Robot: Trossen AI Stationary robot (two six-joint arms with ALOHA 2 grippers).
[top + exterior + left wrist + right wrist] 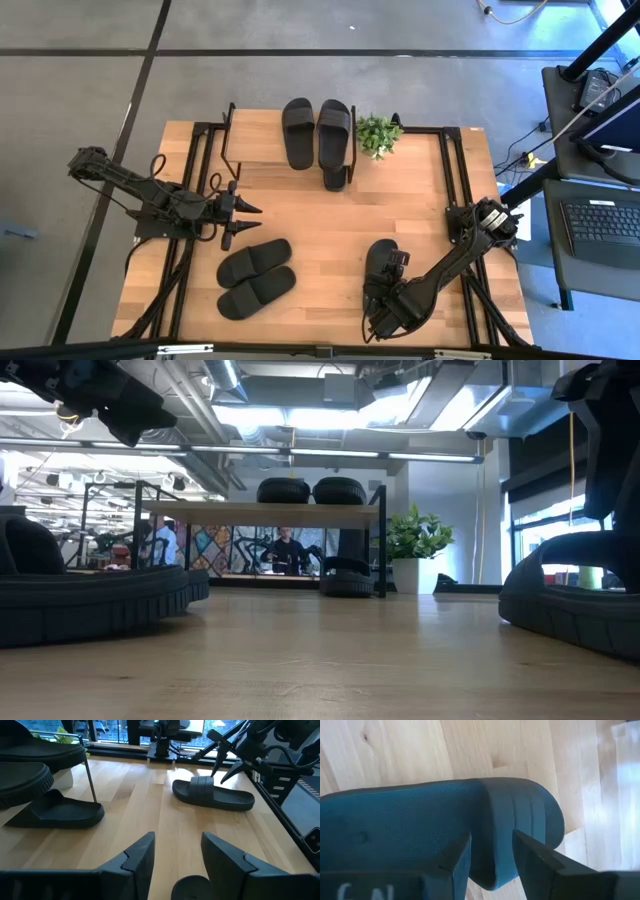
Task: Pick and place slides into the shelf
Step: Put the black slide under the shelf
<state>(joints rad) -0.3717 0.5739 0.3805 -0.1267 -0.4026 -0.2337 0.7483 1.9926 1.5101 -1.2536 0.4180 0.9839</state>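
Two black slides [298,130] [334,125] lie side by side, soles down, on the shelf's wood top [255,140] at the table's far side. A third slide [335,178] lies under that top, its near end sticking out. A pair of slides [255,275] lies flat on the table near the front left. My left gripper [240,222] is open and empty just beyond that pair. Another slide [380,268] lies flat at the front right. My right gripper [490,855] is open over it, fingers pointing down on either side of the strap's edge [520,815]. My right gripper stands open right at the slide's strap [202,782], coming from above. I cannot tell whether its fingers touch the strap. The slide lies flat on the table.
A small potted plant [378,133] stands right of the shelf. Black metal frames [455,170] run along the table's left and right sides. Bare wood [320,225] lies between the two arms. People show in the room behind [287,548].
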